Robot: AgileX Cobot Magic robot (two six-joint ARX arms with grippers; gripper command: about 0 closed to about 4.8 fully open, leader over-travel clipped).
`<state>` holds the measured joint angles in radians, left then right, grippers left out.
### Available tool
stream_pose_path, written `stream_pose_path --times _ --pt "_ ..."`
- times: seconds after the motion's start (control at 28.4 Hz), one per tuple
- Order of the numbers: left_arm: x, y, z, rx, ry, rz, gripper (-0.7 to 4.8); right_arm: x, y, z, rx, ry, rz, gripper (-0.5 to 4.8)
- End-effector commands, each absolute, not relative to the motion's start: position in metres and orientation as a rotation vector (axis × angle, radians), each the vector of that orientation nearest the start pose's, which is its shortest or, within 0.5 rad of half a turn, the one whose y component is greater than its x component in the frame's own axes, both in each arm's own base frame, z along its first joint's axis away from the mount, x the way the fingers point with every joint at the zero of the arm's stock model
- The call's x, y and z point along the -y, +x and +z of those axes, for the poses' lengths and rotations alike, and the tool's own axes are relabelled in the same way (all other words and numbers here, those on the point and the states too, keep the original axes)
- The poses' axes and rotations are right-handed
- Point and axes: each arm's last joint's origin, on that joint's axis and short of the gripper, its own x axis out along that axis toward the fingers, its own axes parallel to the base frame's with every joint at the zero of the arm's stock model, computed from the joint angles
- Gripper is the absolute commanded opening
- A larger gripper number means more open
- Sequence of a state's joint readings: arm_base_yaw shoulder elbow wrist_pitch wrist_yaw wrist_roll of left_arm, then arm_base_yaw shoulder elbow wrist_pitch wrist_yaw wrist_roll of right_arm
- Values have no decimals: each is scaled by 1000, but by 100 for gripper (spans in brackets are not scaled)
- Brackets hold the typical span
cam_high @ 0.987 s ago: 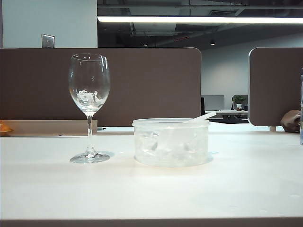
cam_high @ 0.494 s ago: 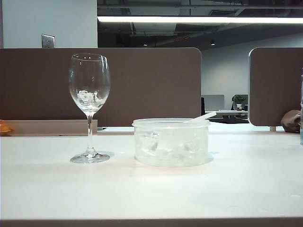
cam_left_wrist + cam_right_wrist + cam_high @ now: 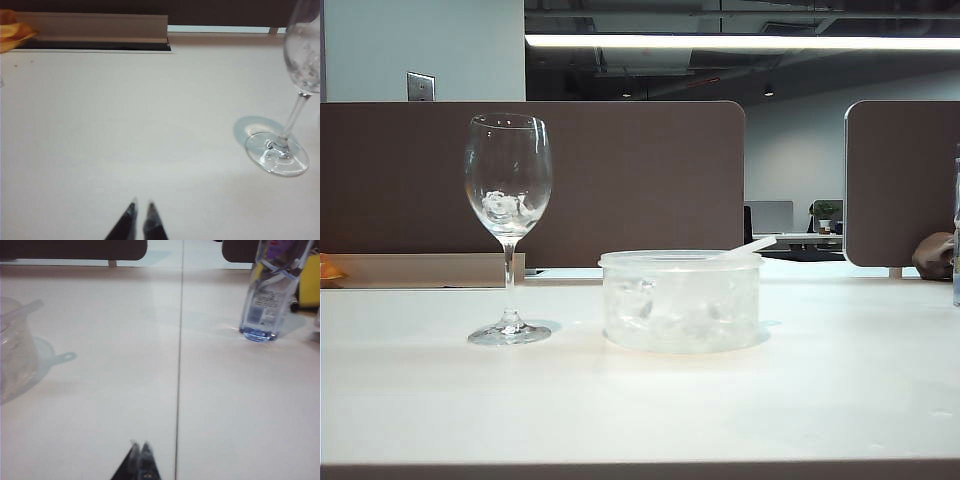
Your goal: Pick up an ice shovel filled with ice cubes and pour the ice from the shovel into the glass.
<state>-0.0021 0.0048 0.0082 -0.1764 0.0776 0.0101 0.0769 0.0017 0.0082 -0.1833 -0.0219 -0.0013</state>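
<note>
Ice shovel (image 3: 745, 247) sits in the round tub (image 3: 681, 300) of ice cubes (image 3: 650, 310), head buried, thin handle sticking up over the rim, slanting up and toward the exterior view's right. Glass (image 3: 508, 225) stands left of the tub, apart, some ice already inside. Right gripper (image 3: 139, 447) jaws closed, empty, low over the bench (image 3: 640, 400), on the handle side, so judged nearer. Left gripper (image 3: 141, 206) jaws nearly together, empty, over bare table well left of the glass foot.

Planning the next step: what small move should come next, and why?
Probably send the right gripper, shut and empty over bare table, toward the scoop handle sticking out of the tub; the glass holds only a little ice. The left gripper hangs idle.
</note>
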Motion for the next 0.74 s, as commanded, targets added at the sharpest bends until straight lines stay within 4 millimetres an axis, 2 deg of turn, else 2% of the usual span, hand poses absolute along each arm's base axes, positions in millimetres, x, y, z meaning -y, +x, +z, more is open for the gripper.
stream_pose_path --times 0.04,0.74 --pt "3 96 149 -175 7 -85 29 -4 96 148 -174 -5 55 -5" --pt "3 96 149 -175 8 -86 29 -2 96 148 -173 -3 40 -5"
